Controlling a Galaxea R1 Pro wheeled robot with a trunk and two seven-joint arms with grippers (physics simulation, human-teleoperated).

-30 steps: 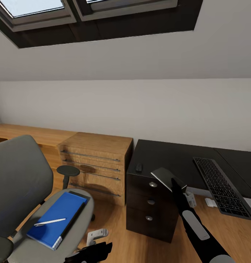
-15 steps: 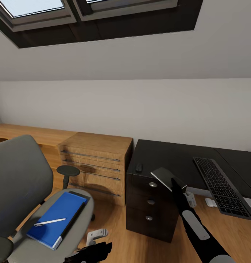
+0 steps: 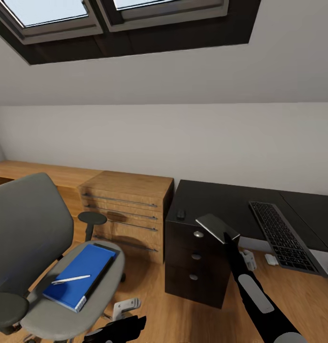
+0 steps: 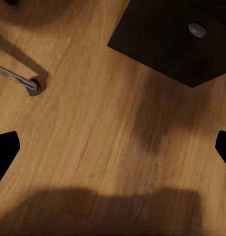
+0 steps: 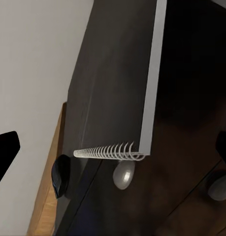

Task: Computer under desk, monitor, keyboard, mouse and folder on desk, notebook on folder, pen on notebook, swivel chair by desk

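From the head view the right hand (image 3: 227,234) grips the notebook (image 3: 216,227) above the table (image 3: 216,202) corner, the folder (image 3: 82,275) on the chair (image 3: 40,247); the left wrist view shows wide-parted fingers (image 4: 5,147) empty over floor; the right wrist view shows the notebook over the drawer unit

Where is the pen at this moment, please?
In the head view, the pen lies on the blue folder, at lower left, on the seat of the swivel chair.
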